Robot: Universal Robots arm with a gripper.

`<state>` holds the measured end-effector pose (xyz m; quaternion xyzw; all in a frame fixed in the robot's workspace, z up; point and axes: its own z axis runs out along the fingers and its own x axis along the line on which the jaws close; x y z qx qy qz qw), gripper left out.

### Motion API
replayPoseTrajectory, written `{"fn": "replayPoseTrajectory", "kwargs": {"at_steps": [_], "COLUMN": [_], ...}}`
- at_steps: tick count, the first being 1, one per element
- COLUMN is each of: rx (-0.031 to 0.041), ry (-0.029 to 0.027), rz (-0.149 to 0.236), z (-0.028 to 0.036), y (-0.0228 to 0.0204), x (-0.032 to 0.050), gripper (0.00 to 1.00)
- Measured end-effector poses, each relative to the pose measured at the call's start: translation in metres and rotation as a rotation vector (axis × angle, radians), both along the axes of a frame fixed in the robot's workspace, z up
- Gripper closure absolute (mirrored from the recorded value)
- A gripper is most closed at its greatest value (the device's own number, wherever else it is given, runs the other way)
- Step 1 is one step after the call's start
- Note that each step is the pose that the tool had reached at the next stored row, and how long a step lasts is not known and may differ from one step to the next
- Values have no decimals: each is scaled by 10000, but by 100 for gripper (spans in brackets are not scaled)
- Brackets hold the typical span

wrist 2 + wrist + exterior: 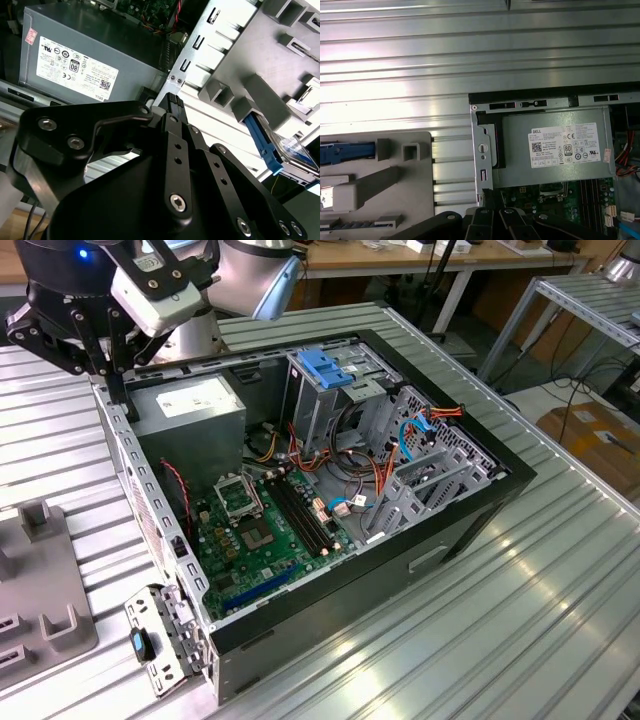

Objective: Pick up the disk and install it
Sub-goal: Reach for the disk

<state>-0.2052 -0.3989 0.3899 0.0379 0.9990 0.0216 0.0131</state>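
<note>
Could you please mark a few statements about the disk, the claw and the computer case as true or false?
1. The disk lies in the grey fixture, outside the case. True.
2. The claw is holding the disk. False: it holds nothing and hangs by the power supply.
3. The power supply bears a white label. True.
4. The case is closed. False: it is open, with the motherboard showing.

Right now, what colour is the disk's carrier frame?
Blue; the carrier around the disk shows best in the second wrist view.
</note>
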Motion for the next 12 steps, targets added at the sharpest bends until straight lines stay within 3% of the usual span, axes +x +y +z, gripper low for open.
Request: {"fn": "replayPoseTrajectory", "kwargs": {"at_steps": [5,12], "rx": [0,1], "ry": [0,-1], "rz": [-1,0], "z": [0,-3], "y": [0,0], "x": [-14,-98], "gripper": [89,89]}}
